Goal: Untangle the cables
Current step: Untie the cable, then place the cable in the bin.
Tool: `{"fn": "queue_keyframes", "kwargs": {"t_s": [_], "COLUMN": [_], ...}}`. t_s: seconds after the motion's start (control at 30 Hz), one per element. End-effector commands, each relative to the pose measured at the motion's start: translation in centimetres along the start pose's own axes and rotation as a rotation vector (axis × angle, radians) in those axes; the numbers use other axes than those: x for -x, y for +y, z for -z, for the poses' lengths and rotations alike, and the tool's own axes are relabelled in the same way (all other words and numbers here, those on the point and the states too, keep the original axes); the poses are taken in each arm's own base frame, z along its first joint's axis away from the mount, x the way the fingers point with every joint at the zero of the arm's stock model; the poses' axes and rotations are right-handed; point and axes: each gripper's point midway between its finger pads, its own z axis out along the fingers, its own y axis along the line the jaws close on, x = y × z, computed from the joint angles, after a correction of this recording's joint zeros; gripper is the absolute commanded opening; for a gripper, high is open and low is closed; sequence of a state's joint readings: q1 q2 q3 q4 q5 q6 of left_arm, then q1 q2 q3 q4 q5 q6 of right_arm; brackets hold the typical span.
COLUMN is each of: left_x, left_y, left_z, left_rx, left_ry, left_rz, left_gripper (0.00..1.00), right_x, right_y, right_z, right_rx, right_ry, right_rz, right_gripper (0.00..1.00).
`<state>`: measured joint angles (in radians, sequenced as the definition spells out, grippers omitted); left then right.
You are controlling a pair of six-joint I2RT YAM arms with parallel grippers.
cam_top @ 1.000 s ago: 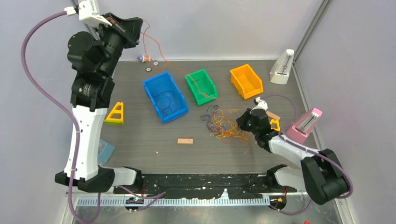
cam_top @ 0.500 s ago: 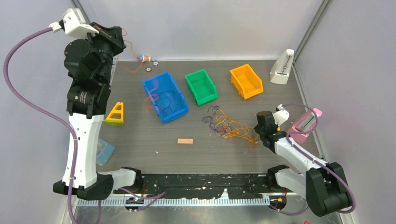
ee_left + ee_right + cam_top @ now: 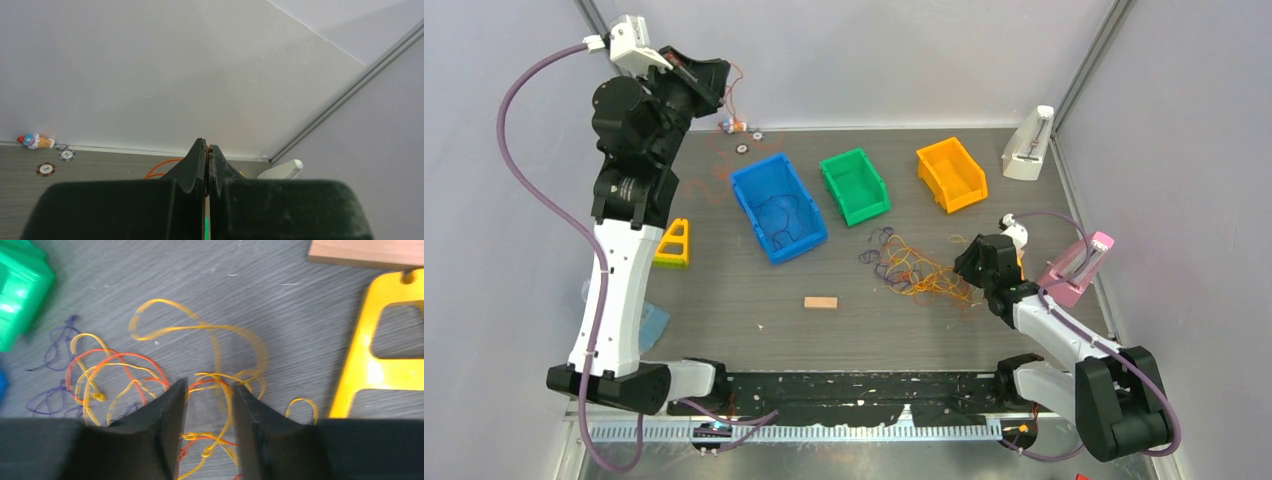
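1 blue bin (image 3: 746,200) holds dk-blue cables (image 3: 782,215).

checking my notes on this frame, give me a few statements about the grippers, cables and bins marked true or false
1. The left gripper is shut on an orange cable. True.
2. The blue bin has nothing in it. False: dark cables lie inside it.
3. The right gripper is clamped fully shut. False: its fingers stand apart, with yellow and orange strands showing in the gap.
4. The tangle lies on the table, outside every bin. True.
5. The wooden block sits in the green bin. False: it lies on the bare table, nearer the arms than the bins.
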<state>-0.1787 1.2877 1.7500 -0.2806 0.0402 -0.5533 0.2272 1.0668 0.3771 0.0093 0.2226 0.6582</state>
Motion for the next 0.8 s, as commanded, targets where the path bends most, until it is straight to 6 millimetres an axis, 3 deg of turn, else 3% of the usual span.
{"fn": "queue_keyframes", "kwargs": {"t_s": [0.0,0.03,0.1,0.23,0.43,0.77], "left_x": [4.6,4.9,5.3,6.3,6.3,6.8], "left_y": [-4.4,-4.8,-5.6,-8.3,-12.6,-14.6], "left_z": [1.0,0.9,0.0,-1.1,-2.3,-5.5], "left_rx": [-0.158,-0.177,-0.208,-0.31,-0.453,-0.535], "left_ry": [-0.119,-0.123,-0.12,-0.114,-0.099,-0.152], "left_rz": [0.0,-0.005,-0.01,0.009,0.03,0.133], "left_gripper": [0.0,0.0,0.0,0.0,0.0,0.0], "right_x": [2.0,2.1,2.2,2.4,2.4,2.6], "right_y": [3.8,4.1,4.6,5.8,6.8,7.3], "right_z": [0.3,0.4,0.5,0.8,1.3,1.6], "right_rx": [0.177,0.191,0.214,0.275,0.337,0.368], "right_ry": [-0.047,-0.045,-0.041,-0.044,-0.046,-0.059], "right_rz": [0.057,0.061,0.074,0.095,0.105,0.113], "right_gripper": [0.64,0.88,0.99,0.95,0.95,0.95]}}
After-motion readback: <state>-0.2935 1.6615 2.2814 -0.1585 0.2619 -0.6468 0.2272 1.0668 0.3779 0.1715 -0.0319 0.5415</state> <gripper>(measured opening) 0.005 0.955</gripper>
